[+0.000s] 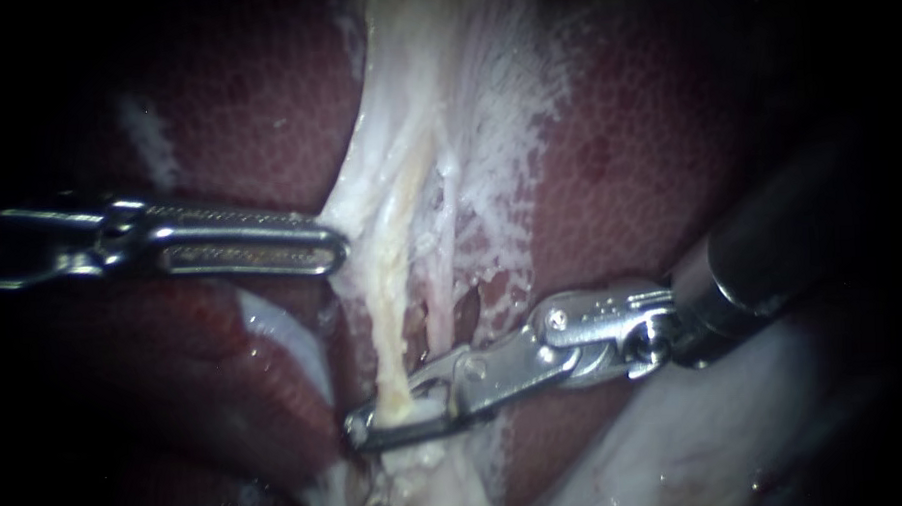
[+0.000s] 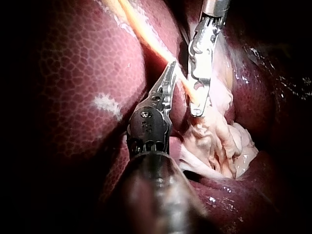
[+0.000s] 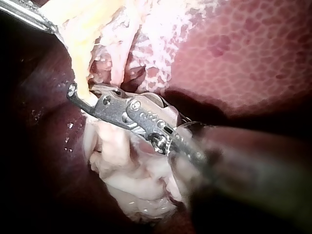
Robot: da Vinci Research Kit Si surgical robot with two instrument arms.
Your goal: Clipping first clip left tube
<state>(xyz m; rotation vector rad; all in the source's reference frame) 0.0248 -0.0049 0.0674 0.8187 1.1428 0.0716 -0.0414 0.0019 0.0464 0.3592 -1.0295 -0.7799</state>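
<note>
The left tube is a yellowish strand running down through white stringy tissue. My right instrument comes in from the right, and its jaws straddle this tube low down, one jaw on each side, still open around it. The right wrist view shows the same jaws open around the yellow strand. My left instrument comes in from the left with long slotted jaws, shut on the edge of the white tissue beside the tube. In the left wrist view its jaws lie beside the strand close to my right instrument.
Dark red liver lies on both sides of the white tissue. A thinner pale tube runs just right of the left tube. Pale folded tissue bunches below the right jaws, also in the right wrist view.
</note>
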